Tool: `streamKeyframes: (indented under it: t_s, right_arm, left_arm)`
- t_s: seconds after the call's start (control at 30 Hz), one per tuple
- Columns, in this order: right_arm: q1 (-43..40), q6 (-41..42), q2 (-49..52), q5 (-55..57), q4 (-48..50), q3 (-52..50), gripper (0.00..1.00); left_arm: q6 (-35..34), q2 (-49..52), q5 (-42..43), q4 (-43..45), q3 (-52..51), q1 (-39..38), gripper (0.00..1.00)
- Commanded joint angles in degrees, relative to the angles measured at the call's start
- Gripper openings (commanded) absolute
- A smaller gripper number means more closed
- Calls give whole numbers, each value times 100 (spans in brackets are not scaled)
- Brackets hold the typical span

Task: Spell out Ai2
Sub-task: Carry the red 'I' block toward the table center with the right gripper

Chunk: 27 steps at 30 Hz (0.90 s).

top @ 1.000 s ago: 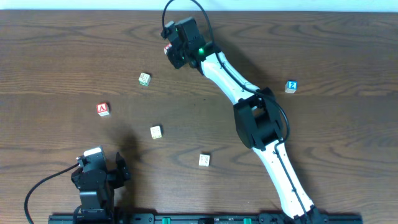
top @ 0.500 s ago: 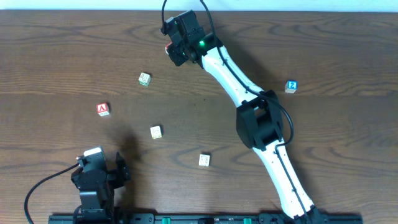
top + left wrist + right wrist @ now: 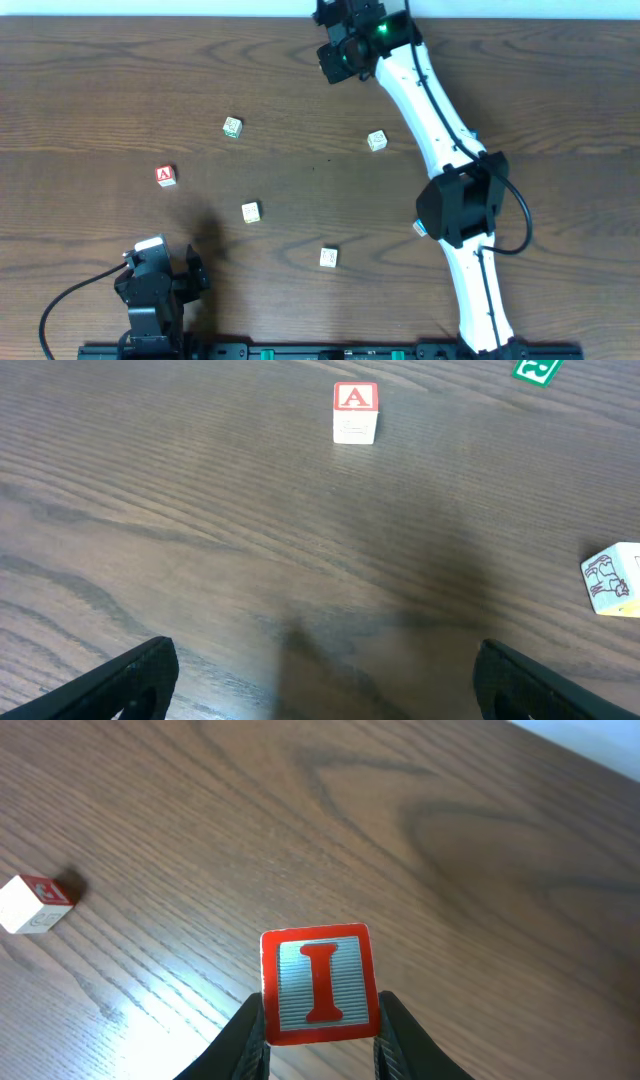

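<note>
Two fingers of the right gripper pinch a red I block near the table's far edge; from overhead the wrist hides it. The left gripper is spread wide, with only its fingertips showing. The A block lies ahead of it. Four pale blocks are too small to read.

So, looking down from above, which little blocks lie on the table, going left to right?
Red A block, green-marked block, pale block below it, pale block nearest the front, pale block beside the white arm.
</note>
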Motion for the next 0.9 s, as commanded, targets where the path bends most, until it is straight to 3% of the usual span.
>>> streamKeyframes:
  t_s: [0.0,0.23,0.57,0.73,0.87]
  right_arm:
    - [33,76,-240,151,-44,72,1]
    - [9,74,-837,179,-181,-487,1]
    - [50,289,-2680,601,859,-3528,1]
    - [472,1753,-2959,1152,1639,-4957,1]
    - [920,2188,-2959,1237,2669,-5899,1]
  left_arm:
    - [83,-33,-15,-103,-92,35,95]
    - [83,-33,-15,-103,-92,35,96]
    - [83,-33,-15,-103,-92,35,95]
    - [83,-33,-15,-103,-92,35,95]
    - [83,-33,-15,-103,-92,35,95]
